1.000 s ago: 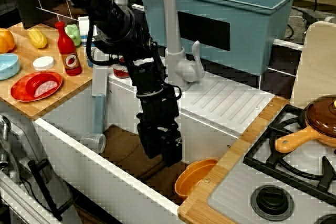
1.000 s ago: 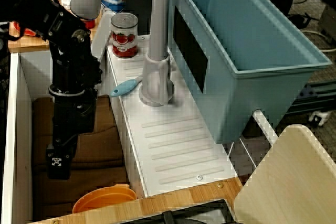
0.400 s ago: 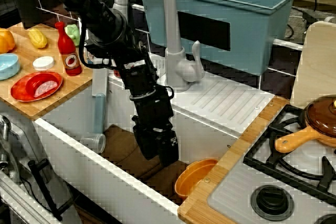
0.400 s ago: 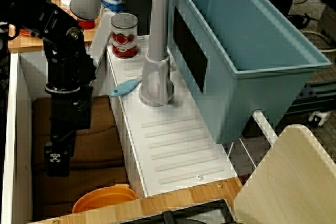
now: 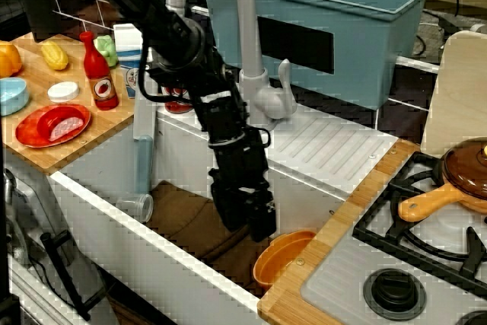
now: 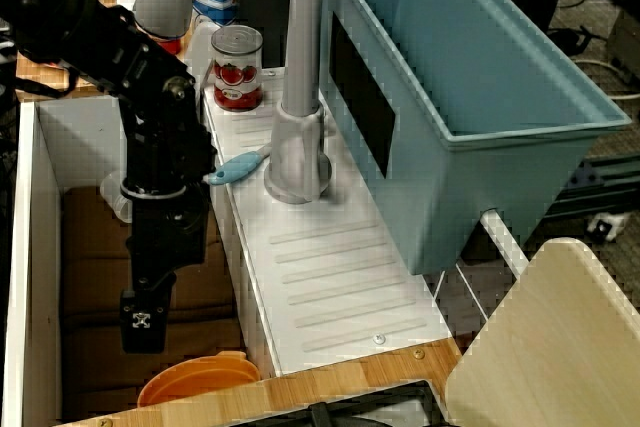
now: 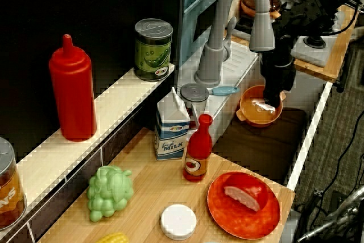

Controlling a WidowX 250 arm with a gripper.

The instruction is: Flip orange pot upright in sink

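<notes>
The orange pot [image 5: 283, 258] rests on the brown floor in the near right corner of the sink [image 5: 114, 215], its mouth facing up. It also shows as the orange pot [image 6: 195, 382] and the orange pot [image 7: 260, 106], where its hollow inside is visible. My gripper [image 5: 255, 222] hangs point down inside the basin, just left of the pot and slightly above its rim. Its dark fingers stand a little apart and hold nothing. From the other side my gripper [image 6: 143, 325] ends right above the pot's rim. No contact with the pot shows.
The grey faucet [image 5: 240, 36] and ribbed drainboard [image 5: 319, 146] lie behind the arm, with a blue-grey tub [image 5: 327, 28] beyond. A clear cup [image 5: 137, 205] lies in the sink's left end. A stove with a brown-lidded pan [image 5: 456, 180] is on the right, and a red plate [image 5: 53, 125] and bottle [image 5: 99, 74] on the left.
The arm first drifted slightly left. It then swung right and a little lower, and the gripper now hangs closer to the orange pot. The pot has not moved.
</notes>
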